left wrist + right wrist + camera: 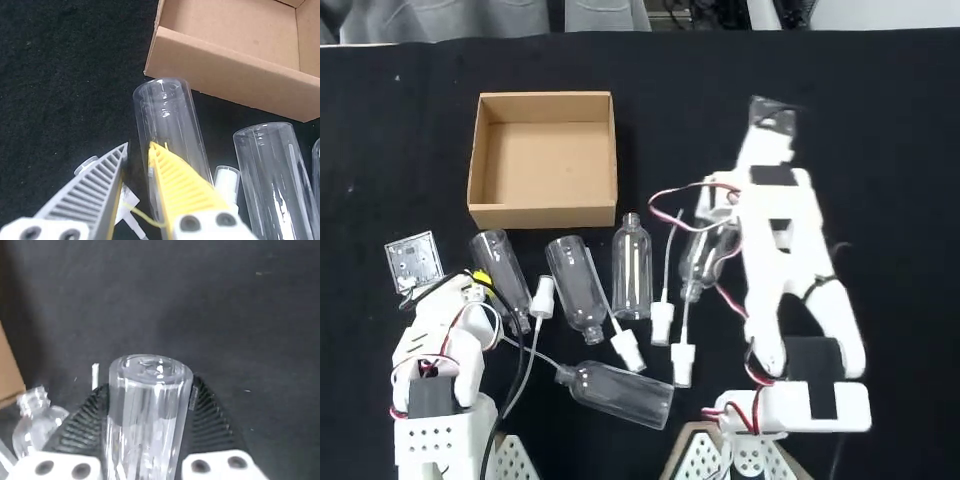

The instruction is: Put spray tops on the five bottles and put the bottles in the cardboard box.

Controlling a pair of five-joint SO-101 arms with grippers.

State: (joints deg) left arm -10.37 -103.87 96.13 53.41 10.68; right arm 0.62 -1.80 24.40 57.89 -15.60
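The open cardboard box [545, 205] stands at the back left. Clear bottles lie in front of it: one [500, 270], one [577, 288], one [632, 265], and one [617, 392] nearer the front. Loose white spray tops [542, 298] [662, 322] [682, 362] lie among them. My right gripper [705, 250] [150, 385] is shut on a clear bottle [147, 405], whose flat base points towards the wrist camera. My left gripper [485, 285] [137, 146] sits beside the leftmost bottle [167, 115], its jaws nearly together.
A small grey square plate [413, 260] lies left of the bottles. Wires loop from the right arm over the mat near the held bottle. Another bottle's threaded neck [35, 399] and a box corner [7, 375] lie beside the right gripper. Black mat spreads right of the arms.
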